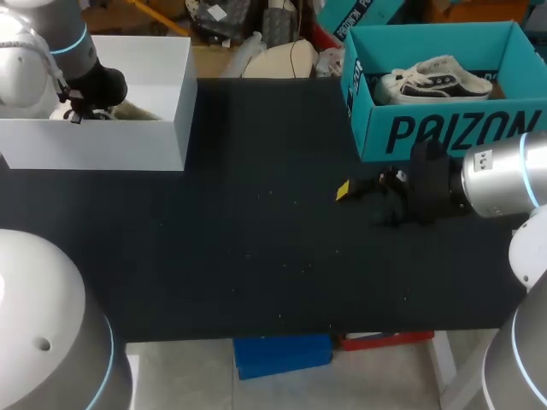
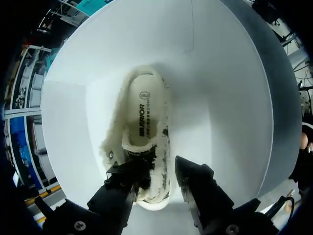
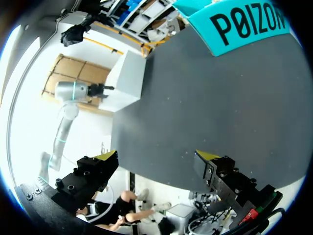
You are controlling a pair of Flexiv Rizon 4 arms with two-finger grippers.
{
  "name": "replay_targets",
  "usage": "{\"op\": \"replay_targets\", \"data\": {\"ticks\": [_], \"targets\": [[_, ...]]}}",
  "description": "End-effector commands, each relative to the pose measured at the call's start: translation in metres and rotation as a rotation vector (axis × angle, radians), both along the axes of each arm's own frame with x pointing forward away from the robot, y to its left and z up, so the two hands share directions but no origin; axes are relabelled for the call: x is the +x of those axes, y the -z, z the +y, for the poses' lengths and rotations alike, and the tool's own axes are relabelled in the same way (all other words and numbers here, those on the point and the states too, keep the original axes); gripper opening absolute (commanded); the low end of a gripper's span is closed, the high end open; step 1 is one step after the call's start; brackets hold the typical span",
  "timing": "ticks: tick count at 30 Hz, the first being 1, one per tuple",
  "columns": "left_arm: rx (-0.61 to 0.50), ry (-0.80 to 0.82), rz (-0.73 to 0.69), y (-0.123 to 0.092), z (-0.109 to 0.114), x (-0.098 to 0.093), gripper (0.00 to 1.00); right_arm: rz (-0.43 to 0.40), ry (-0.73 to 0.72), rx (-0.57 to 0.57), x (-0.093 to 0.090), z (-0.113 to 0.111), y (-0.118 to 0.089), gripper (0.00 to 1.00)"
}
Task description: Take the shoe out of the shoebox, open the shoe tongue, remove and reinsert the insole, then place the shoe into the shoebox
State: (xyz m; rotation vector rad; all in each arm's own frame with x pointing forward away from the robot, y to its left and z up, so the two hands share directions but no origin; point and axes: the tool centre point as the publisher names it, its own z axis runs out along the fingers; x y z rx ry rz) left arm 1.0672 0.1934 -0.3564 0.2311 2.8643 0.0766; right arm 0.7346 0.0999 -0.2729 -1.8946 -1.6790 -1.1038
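A cream fleece-lined shoe point(image 2: 144, 122) lies on its sole inside the white shoebox point(image 2: 220, 98), its insole showing. In the head view that shoebox point(image 1: 128, 145) stands at the table's back left, and a bit of the shoe point(image 1: 135, 111) shows over the wall. My left gripper point(image 2: 155, 169) is down in the box, open, its black fingers point(image 2: 193, 178) straddling the shoe's near end; one finger is close against the fleece rim, the other stands clear. My right gripper point(image 1: 376, 196) hovers open over the dark table in front of the teal box, holding nothing.
A teal shoebox point(image 1: 444, 128) at the back right holds a white and black sneaker point(image 1: 436, 79). In the right wrist view the teal box point(image 3: 244, 24) is close by at the top right and the white box point(image 3: 129, 78) stands far off. Dark table mat point(image 1: 256, 239) spans between the boxes.
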Motion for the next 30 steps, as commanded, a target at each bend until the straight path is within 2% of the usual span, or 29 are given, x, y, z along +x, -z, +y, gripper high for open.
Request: {"op": "replay_targets", "data": {"ticks": [1,9,12,13,14,20,24,26,30], "targets": [[0.028,-0.02,0.019,-0.031,-0.007,0.004,1.0,0.001,-0.001,0.0,0.0,0.0,0.0,1.0],[0.112,-0.119,0.052,-0.099,-0.029,0.001,1.0,0.001,-0.001,0.0,0.0,0.0,0.0,1.0],[0.127,-0.237,0.085,-0.118,-0.04,-0.005,1.0,0.001,-0.001,0.0,0.0,0.0,0.0,1.0],[0.093,-0.311,0.128,-0.126,-0.046,-0.008,1.0,0.001,-0.001,0.0,0.0,0.0,0.0,1.0],[0.107,-0.372,0.145,-0.131,-0.049,-0.011,1.0,0.001,-0.001,0.0,0.0,0.0,0.0,1.0],[0.109,-0.715,0.164,-0.149,-0.073,-0.033,1.0,0.001,-0.001,0.0,0.0,0.0,0.0,1.0],[0.079,-0.929,0.15,-0.157,-0.081,-0.051,1.0,0.001,-0.001,0.0,0.0,0.0,0.0,1.0],[0.06,-1.005,0.161,-0.156,-0.083,-0.059,1.0,0.001,-0.001,0.0,0.0,0.0,0.0,1.0],[-0.01,-1.053,0.184,-0.153,-0.086,-0.076,1.0,0.001,-0.001,0.0,0.0,0.0,0.0,1.0]]}}
